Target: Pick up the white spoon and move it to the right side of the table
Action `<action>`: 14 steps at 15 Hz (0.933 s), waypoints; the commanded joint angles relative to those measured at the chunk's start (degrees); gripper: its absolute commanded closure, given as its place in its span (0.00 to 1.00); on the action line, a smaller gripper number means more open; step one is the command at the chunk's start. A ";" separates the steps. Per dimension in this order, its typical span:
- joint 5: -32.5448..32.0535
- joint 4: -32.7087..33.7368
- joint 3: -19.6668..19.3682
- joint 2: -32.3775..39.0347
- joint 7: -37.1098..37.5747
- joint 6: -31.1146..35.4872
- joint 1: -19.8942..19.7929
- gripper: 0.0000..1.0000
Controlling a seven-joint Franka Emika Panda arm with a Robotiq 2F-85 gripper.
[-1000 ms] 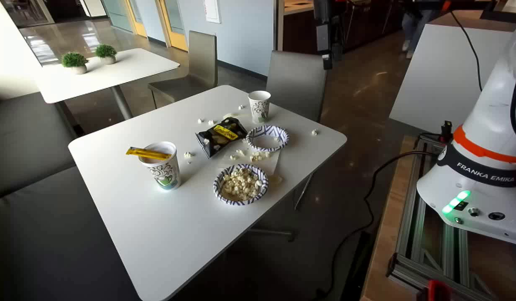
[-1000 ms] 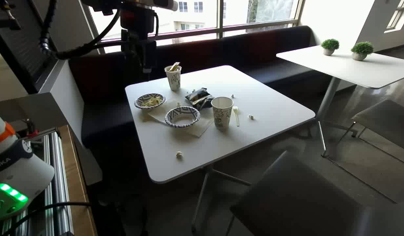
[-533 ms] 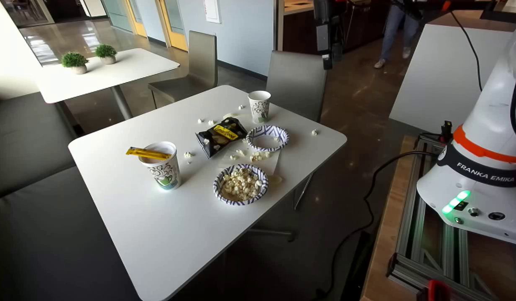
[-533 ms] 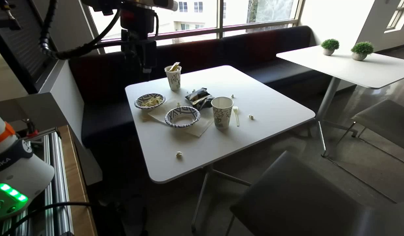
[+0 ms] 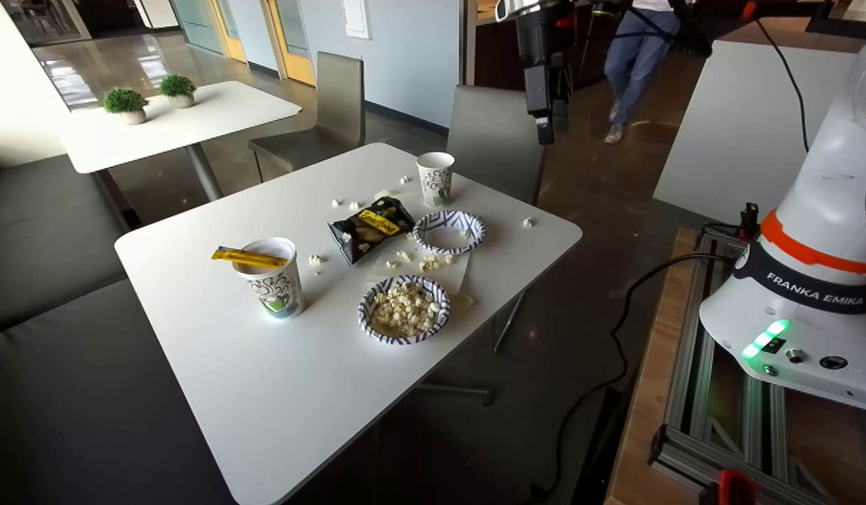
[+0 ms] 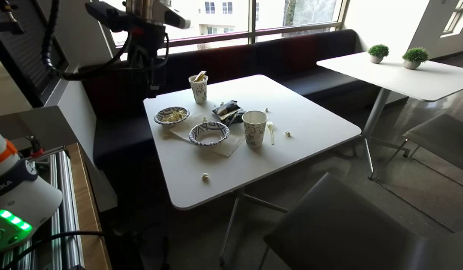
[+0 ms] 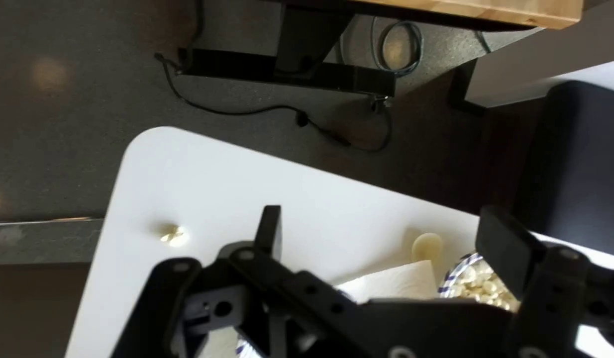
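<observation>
In the wrist view, the white spoon (image 7: 427, 246) lies right of centre on the table (image 7: 212, 184), its rounded end toward the top of the frame, long axis roughly vertical; the handle is hidden. Above it the table edge slopes down rightward; leftward, white surface runs to a rounded corner. Just below are a napkin (image 7: 399, 283) and popcorn bowl (image 7: 457, 270). The gripper (image 7: 380, 221) holds its jaws wide apart; the spoon shows between them, nearer the frame's right.

A dark padded seat (image 6: 280, 60) runs beneath bright windows (image 6: 224, 20) along one edge of the table (image 6: 310, 120). By the opposite edge stands a grey chair (image 5: 500, 137) on glossy floor (image 5: 594, 182), a pale-blue wall (image 5: 412, 66) beyond.
</observation>
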 commanded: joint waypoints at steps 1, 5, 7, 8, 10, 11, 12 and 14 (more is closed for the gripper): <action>9.68 -5.18 -0.90 0.29 -1.71 0.70 1.72 0.00; 21.00 -10.56 -2.73 1.57 -3.24 6.05 0.92 0.00; 27.97 -12.88 -3.31 2.62 -7.74 12.28 2.09 0.00; 22.75 -10.67 -2.05 1.76 -4.21 7.71 0.83 0.00; 25.87 -12.03 -2.32 2.62 -6.47 10.79 1.01 0.00; 26.32 -12.04 -2.33 2.85 -6.68 10.97 1.02 0.00; 26.55 -12.02 -2.34 2.87 -6.72 10.98 1.02 0.00; 26.65 -11.99 -2.37 2.87 -6.72 10.98 1.02 0.00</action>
